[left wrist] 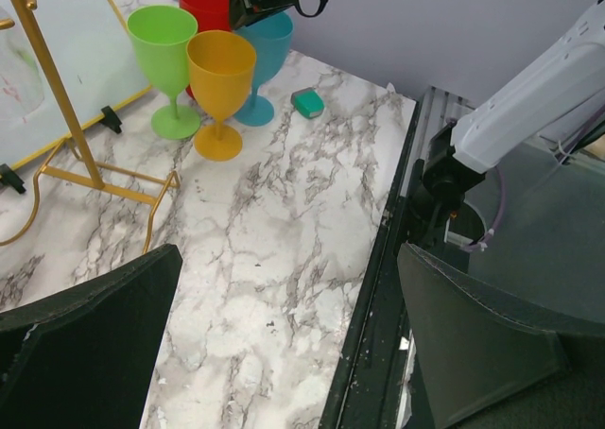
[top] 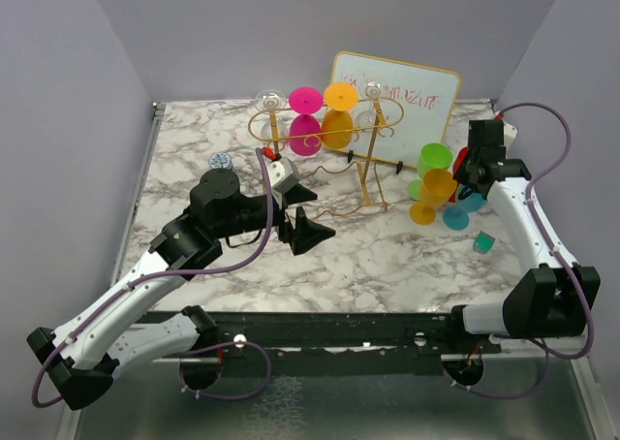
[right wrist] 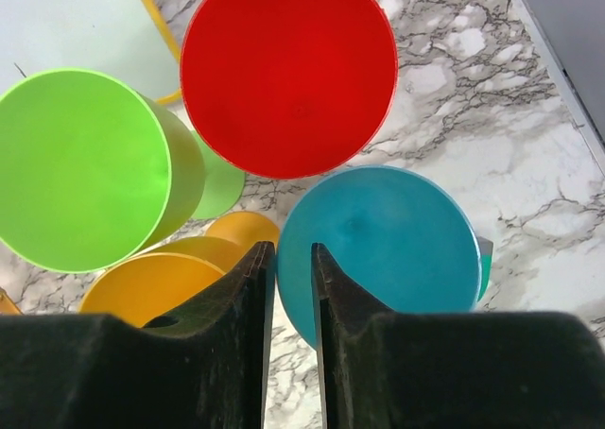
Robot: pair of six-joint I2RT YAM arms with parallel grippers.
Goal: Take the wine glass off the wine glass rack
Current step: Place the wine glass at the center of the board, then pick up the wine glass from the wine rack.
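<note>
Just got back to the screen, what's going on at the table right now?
The right gripper sits over four glasses standing on the table: green, red, orange and teal. Its jaws are a narrow gap apart at the teal glass's rim; whether they grip it is unclear. The left gripper is wide open and empty, in front of the wine glass rack, where a pink glass and a yellow glass hang upside down.

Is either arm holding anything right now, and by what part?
The left fingers are wide open and empty. The right fingers straddle the teal glass at its rim, slightly apart; whether they grip it cannot be told.
</note>
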